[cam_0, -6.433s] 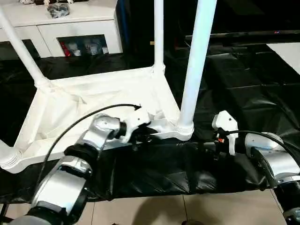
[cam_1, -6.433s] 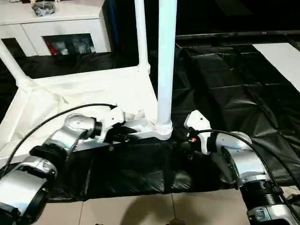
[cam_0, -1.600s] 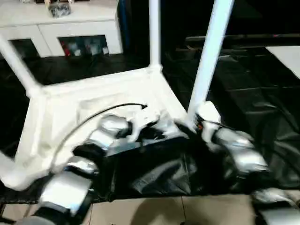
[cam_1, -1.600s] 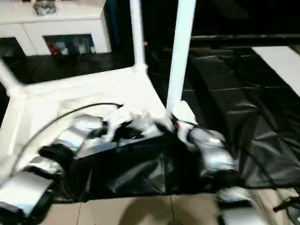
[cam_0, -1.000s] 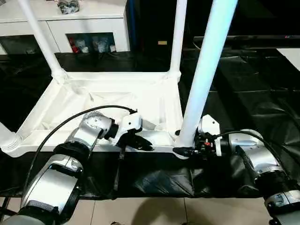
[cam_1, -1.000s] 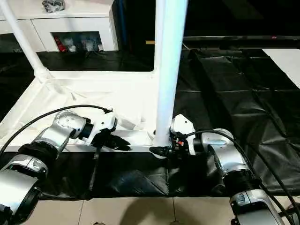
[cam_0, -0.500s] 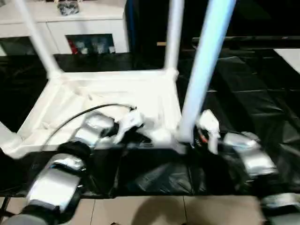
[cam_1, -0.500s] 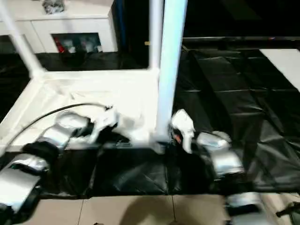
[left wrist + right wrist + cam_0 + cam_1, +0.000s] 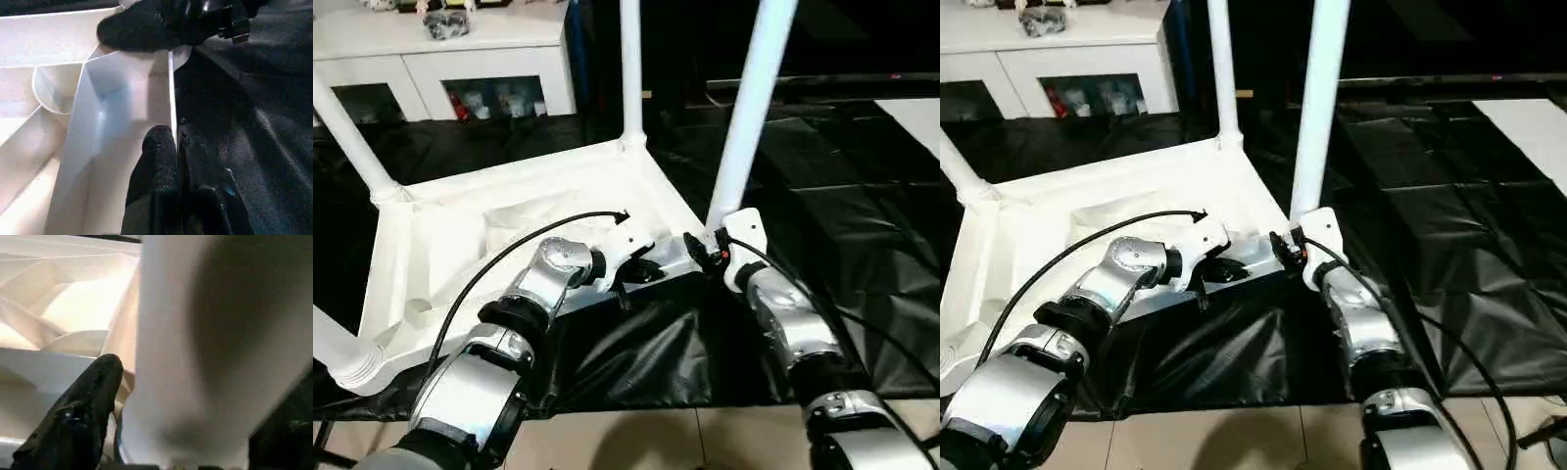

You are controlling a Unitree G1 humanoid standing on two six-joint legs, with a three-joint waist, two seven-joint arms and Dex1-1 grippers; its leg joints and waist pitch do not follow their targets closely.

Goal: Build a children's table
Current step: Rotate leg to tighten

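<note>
On the black sheeting [image 9: 862, 245], the upturned tabletop [image 9: 460, 245] is pinched at its near rim by the closed left gripper [image 9: 176, 142]. Just right of it, the right gripper [image 9: 697, 247] is spread around the base of the near-right leg [image 9: 749, 108]. Bare sheeting is left beyond that corner.

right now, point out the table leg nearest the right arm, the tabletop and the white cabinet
table leg [image 9: 747, 108], left eye view, middle of the tube
tabletop [image 9: 450, 220], left eye view, ribbed underside
white cabinet [image 9: 382, 34], left eye view, top board's front edge
</note>
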